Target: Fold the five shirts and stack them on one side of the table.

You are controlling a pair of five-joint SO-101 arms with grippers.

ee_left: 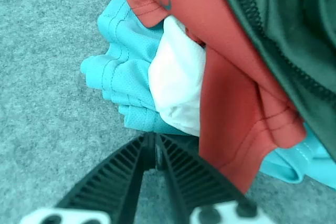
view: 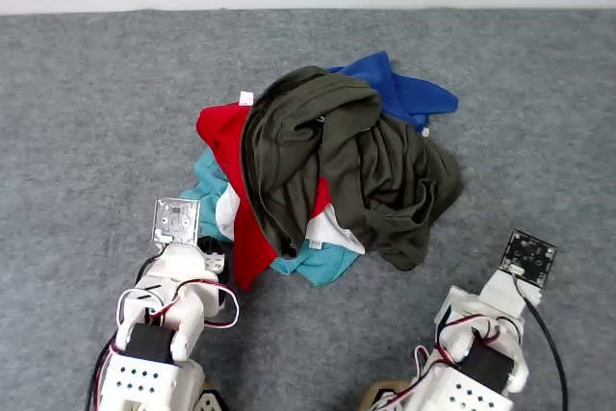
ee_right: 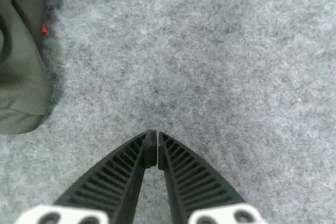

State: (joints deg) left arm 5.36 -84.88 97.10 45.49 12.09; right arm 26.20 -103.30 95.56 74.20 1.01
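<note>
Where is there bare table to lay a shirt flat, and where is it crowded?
Bare table lies left of the red shirt and right of the dark olive shirt, plus a strip behind the blue shirt. The right gripper hangs over bare table. Crowded: the middle, and where the left gripper sits by the teal shirt.

You've got five unfolded shirts in one heap: olive shirt (view: 366, 156) on top, red shirt (view: 226, 137), white shirt (view: 327, 228) and teal shirt (view: 322, 262) beneath, blue shirt (view: 399, 93) farthest. Teal and white lie just ahead of the left gripper (ee_left: 156, 139) jaws; the olive edge is off to the left of the right gripper (ee_right: 157, 136) jaws, apart.
</note>
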